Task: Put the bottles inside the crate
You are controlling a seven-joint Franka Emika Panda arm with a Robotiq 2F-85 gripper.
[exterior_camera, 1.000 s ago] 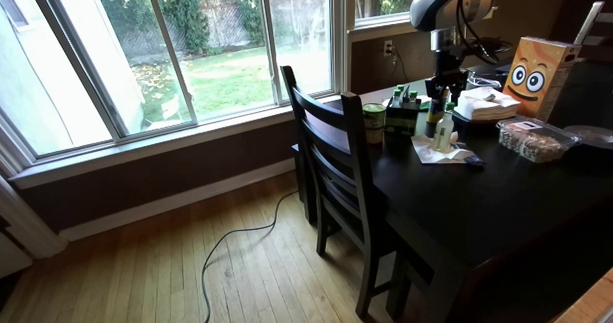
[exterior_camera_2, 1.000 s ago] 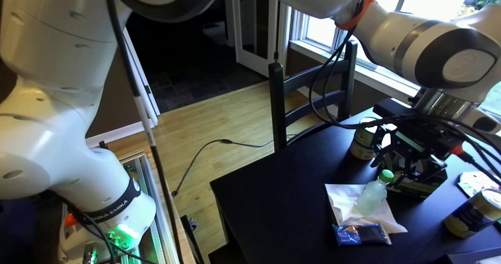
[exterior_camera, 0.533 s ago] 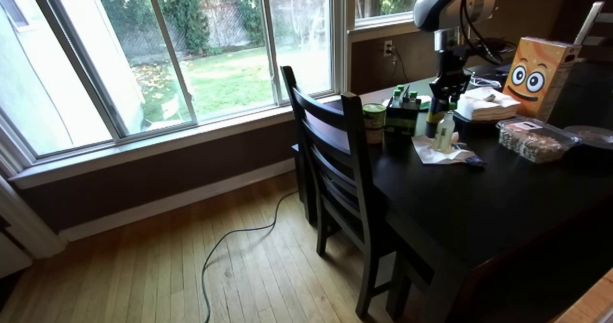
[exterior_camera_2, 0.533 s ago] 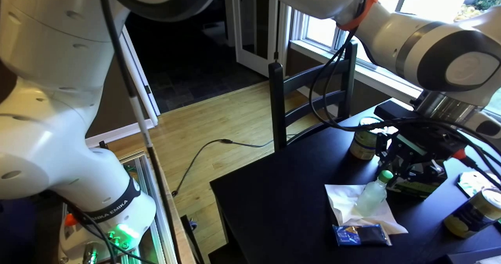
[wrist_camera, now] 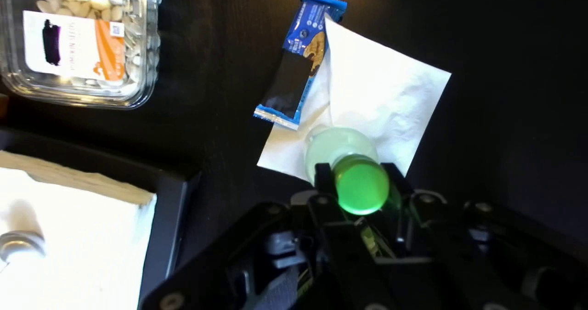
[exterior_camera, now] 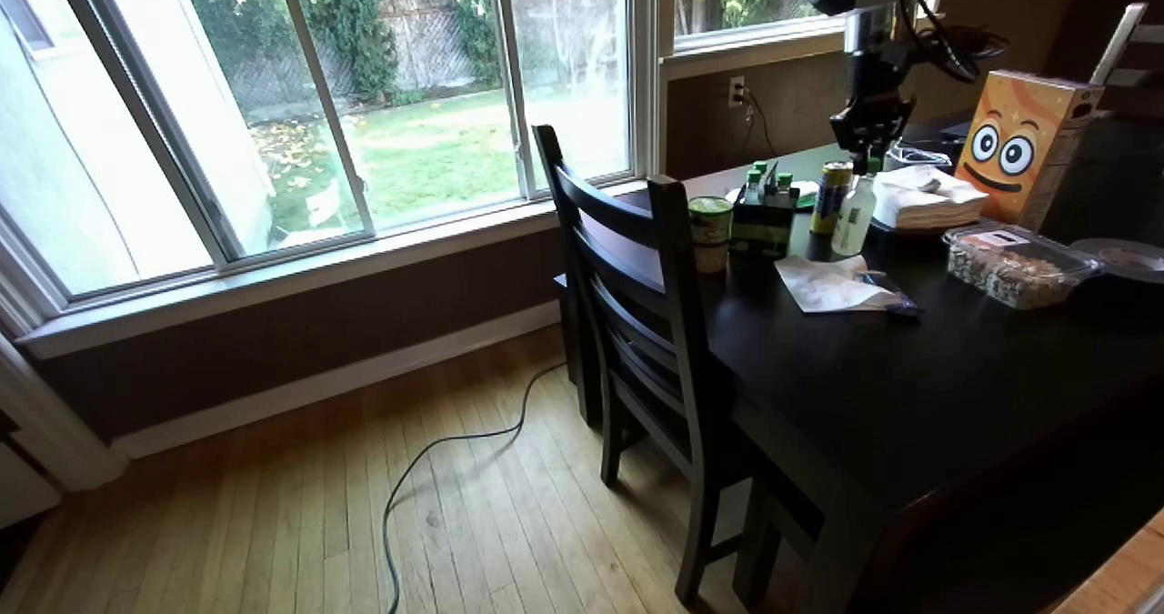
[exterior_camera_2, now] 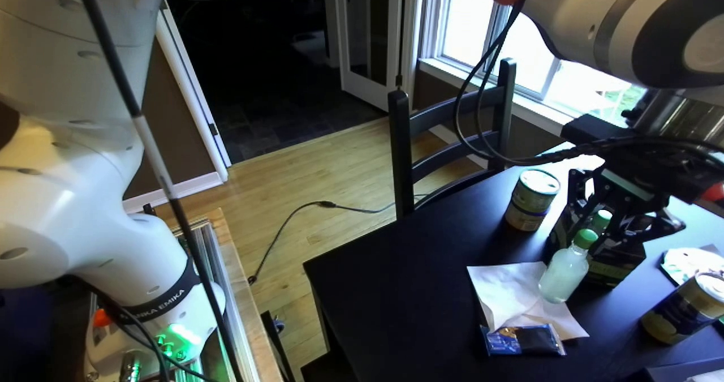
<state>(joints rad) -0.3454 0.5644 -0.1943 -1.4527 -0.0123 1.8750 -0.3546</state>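
Note:
A pale bottle [exterior_camera: 853, 221] with a green cap hangs upright or nearly so, clear of the white paper under it. My gripper [wrist_camera: 360, 177] is shut on its green cap [wrist_camera: 362, 186], one finger on either side. The dark crate [exterior_camera: 762, 232] stands on the table, left of the held bottle in that exterior view, with green-capped bottles [exterior_camera: 784, 186] inside. In an exterior view the crate [exterior_camera_2: 608, 274] lies behind the held bottle [exterior_camera_2: 564, 274] and is partly hidden by my gripper, with one green cap [exterior_camera_2: 602, 218] showing between the fingers.
White paper [exterior_camera_2: 503, 291] and a blue snack bar [exterior_camera_2: 523, 339] lie below the bottle. A tall can [exterior_camera: 829, 197] stands close to the bottle, and a lidded tub [exterior_camera: 709, 232] beside the crate. A napkin stack [exterior_camera: 923, 197], clear tray [exterior_camera: 1023, 264] and orange box [exterior_camera: 1028, 141] stand nearby.
My gripper has shut on the bottle's cap and risen with it. The bottle has left the paper and moved closer to the can in an exterior view.

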